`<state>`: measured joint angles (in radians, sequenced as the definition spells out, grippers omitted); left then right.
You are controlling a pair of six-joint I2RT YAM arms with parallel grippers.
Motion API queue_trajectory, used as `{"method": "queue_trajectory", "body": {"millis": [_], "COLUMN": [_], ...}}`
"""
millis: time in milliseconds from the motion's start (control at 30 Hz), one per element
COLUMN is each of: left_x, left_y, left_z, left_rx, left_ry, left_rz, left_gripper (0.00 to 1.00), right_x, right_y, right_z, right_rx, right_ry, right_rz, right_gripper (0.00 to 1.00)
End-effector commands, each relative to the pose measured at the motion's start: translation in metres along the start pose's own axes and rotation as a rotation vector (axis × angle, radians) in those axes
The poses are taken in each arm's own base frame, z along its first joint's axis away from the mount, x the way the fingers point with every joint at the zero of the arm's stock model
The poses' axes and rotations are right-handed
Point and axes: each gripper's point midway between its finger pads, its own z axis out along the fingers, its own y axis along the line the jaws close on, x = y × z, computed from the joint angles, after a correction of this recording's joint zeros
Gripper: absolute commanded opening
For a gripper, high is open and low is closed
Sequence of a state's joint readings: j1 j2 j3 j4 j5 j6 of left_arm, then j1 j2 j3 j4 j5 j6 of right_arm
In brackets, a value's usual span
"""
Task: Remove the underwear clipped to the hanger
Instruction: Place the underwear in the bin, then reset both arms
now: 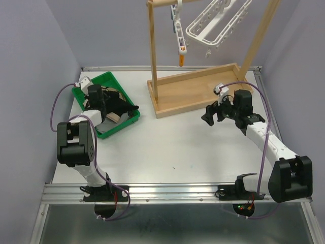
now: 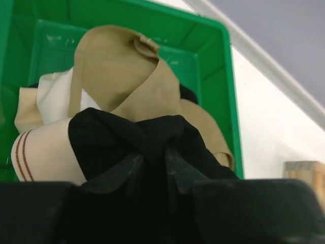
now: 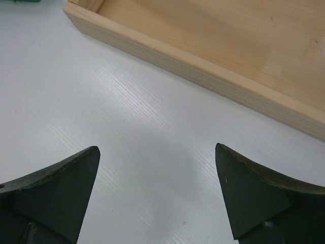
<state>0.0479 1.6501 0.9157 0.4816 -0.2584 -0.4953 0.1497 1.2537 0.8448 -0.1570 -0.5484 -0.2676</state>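
The left fingers stand a little apart, with a black garment bunched into the narrow gap between them. Whether they grip it or it only lies there I cannot tell. That cloth sits on a heap inside the green tray, on top of a tan garment and a cream garment with thin red-brown stripes. Only the left wrist view shows the heap closely. From above, the left arm covers much of the tray, and the clothes show only as dark and pale patches.

The right fingers are spread wide and hold nothing. They hang above bare worktop, well to the right of the tray and just beside the base of the wooden stand. The top view alone shows the white hanger on that stand, higher than the tray and to its right, cut off by the picture's upper edge.
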Motion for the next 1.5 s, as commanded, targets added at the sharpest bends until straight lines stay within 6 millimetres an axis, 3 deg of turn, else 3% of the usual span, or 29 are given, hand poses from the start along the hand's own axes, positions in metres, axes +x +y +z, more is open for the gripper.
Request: {"method": "queue_trajectory", "body": {"millis": [0,133,267,300,333,367,433,633,800,1033,1333,1467], "left_x": [-0.008,-0.018,-0.055,-0.063,-0.075,-0.081,-0.095,-0.113,-0.116,-0.141,-0.139,-0.148], "left_y": [-0.005,-0.004,-0.02,-0.023,-0.031,-0.033,-0.041,-0.051,-0.046,-0.055,-0.059,-0.069], "left_z": [0.004,0.001,-0.022,-0.026,-0.034,-0.038,-0.048,-0.059,-0.065,-0.092,-0.097,-0.104], "left_rx": [0.05,0.064,0.124,0.134,0.16,0.167,0.189,0.193,0.147,0.186,0.211,0.255], "left_ry": [0.032,0.017,-0.064,-0.08,-0.103,-0.113,-0.13,-0.11,-0.082,-0.124,-0.11,-0.117], "left_rz": [-0.049,-0.049,-0.049,-0.049,-0.05,-0.049,-0.051,-0.054,-0.057,-0.063,-0.027,-0.022], "left_gripper": [0.42,0.55,0.71,0.83,0.84,0.99,0.99,0.99,0.99,0.99,0.99,0.99], "right_x": [-0.044,-0.043,-0.043,-0.044,-0.044,-0.044,-0.043,-0.045,-0.045,-0.044,-0.041,-0.043], "right_y": [-0.012,-0.013,-0.015,-0.016,-0.017,-0.017,-0.018,-0.02,-0.02,-0.021,-0.025,-0.025], "right_z": [-0.015,-0.014,-0.015,-0.016,-0.015,-0.016,-0.016,-0.018,-0.019,-0.019,-0.017,-0.018], "right_rx": [0.063,0.065,0.074,0.081,0.082,0.084,0.086,0.098,0.098,0.1,0.109,0.112], "right_ry": [-0.091,-0.087,-0.085,-0.086,-0.084,-0.085,-0.082,-0.088,-0.09,-0.087,-0.075,-0.08], "right_rz": [-0.077,-0.077,-0.078,-0.08,-0.081,-0.082,-0.079,-0.082,-0.081,-0.078,-0.071,-0.072], "right_gripper": [1.0,1.0,1.0,1.0,1.0,1.0,1.0,1.0,1.0,1.0,1.0,1.0]}}
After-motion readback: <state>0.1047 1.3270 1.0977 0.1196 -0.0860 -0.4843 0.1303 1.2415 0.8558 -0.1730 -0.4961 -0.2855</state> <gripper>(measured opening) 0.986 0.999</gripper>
